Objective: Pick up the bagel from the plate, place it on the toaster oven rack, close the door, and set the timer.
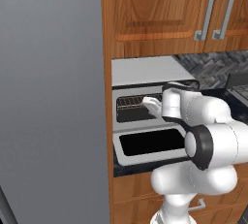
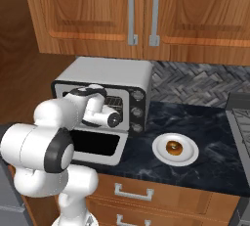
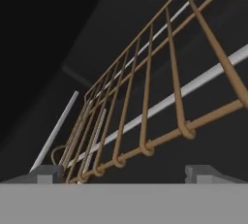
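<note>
Bagel (image 2: pixel 174 147) lying on plate (image 2: pixel 175 149), right of toaster oven (image 2: pixel 105 98). Door (image 2: pixel 95 146) hanging fully down. Gripper (image 3: pixel 126 173) reaching into the cavity, spread wide and empty, fingertips (image 3: pixel 44 173) flanking rack (image 3: pixel 145 102); largely hidden behind the wrist from the base cameras.

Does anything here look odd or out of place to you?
One thing stands out: the gripper is open and empty, reaching into the toaster oven right at the rack, while the bagel lies on the plate on the counter. The door hangs open. Nothing looks spilled or damaged.
</note>
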